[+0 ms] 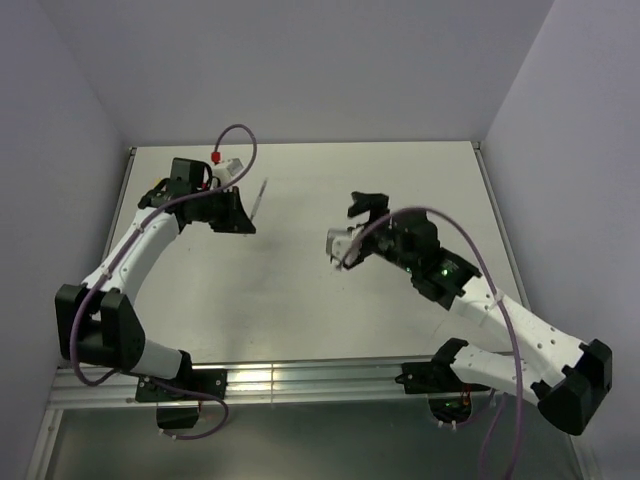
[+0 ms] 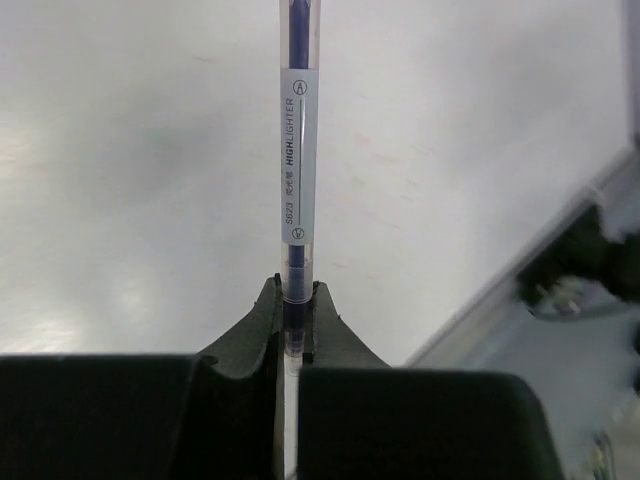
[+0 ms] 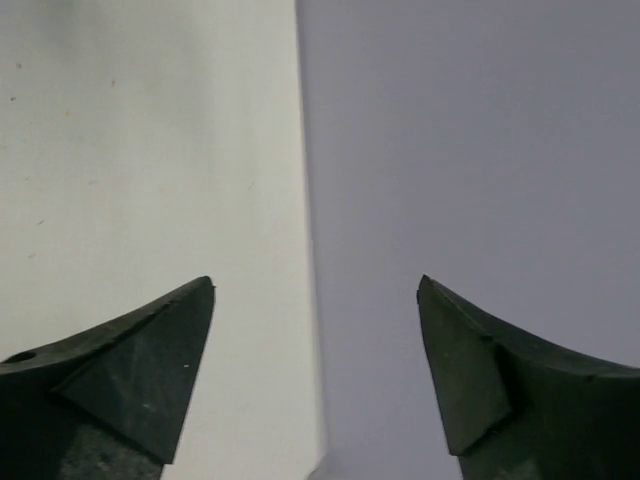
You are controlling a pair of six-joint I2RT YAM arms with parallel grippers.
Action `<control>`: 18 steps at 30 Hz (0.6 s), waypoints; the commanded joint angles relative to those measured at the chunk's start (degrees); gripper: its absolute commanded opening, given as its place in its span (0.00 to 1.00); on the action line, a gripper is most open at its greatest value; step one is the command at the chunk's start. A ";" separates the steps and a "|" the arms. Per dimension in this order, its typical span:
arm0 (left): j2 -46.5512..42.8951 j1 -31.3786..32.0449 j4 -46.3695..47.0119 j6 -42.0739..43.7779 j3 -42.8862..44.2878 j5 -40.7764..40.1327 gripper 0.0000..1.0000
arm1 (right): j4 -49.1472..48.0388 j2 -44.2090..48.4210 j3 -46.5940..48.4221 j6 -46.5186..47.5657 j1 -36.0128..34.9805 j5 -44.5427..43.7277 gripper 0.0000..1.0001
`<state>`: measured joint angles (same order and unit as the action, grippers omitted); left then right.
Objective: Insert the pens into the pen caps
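Observation:
My left gripper point(image 1: 246, 214) is over the left-centre part of the table, shut on a thin pen point(image 1: 260, 197). In the left wrist view the pen point(image 2: 298, 150) has a clear barrel with a dark blue core and a white label reading HIGHLIGHTER. It sticks straight out from between the fingertips of the gripper point(image 2: 297, 292), above the table. My right gripper point(image 1: 352, 225) hangs over the middle of the table, open and empty. In the right wrist view its gripper point(image 3: 315, 290) holds nothing, with the jaws wide apart. No pen caps and no other pens are in view.
The white table point(image 1: 300, 300) ends in a metal rail on the right point(image 1: 497, 230) and the grey wall at the back. The left wrist view shows the table's rail edge point(image 2: 520, 310) and dark hardware point(image 2: 590, 260) beyond it. A red cable plug point(image 1: 215, 157) sits on the left wrist.

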<state>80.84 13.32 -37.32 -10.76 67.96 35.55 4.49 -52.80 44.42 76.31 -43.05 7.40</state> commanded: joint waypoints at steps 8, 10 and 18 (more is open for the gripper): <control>18.28 -11.65 0.23 9.88 9.44 -18.93 0.11 | 16.60 -11.62 17.01 -39.38 15.71 -8.02 0.95; 22.76 -12.26 0.32 12.50 11.92 -20.87 0.12 | 16.95 -12.50 17.88 -40.71 17.28 -7.66 0.95; 34.29 -13.23 -2.58 12.61 23.35 -25.00 0.14 | 18.80 -14.00 20.79 -40.46 20.72 -7.66 0.95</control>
<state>113.60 0.47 -38.59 0.49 87.66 13.21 22.52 -67.55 62.06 37.23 -22.87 -0.25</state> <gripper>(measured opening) 0.148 0.951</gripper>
